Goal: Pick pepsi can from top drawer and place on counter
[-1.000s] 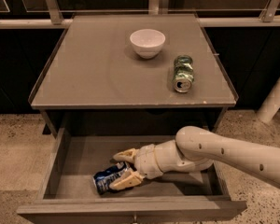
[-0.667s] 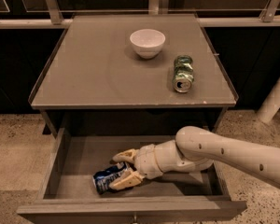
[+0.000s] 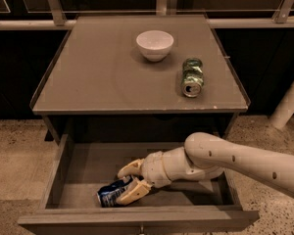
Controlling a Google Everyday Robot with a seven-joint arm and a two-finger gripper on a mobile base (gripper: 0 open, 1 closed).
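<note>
Less than half done: the gripper (image 3: 131,180), fingers closed, clamps the pepsi can (image 3: 109,196) at 7 o'clock in the top drawer (image 3: 88,168). Next it should lift toward the tabletop (image 3: 88,72) at 12 o'clock.

A white bowl (image 3: 155,44) stands upright toward 12 o'clock on the table (image 3: 88,72). A green and silver can (image 3: 192,77) lies on its side at 4 o'clock from the bowl, near it but not touching, its silver end facing 6 o'clock, well apart from the hand (image 3: 120,187) below the table's 6 o'clock edge. Speckled floor (image 3: 14,155) shows at 9 o'clock, and a pale slanted post (image 3: 289,104) at 3 o'clock.
</note>
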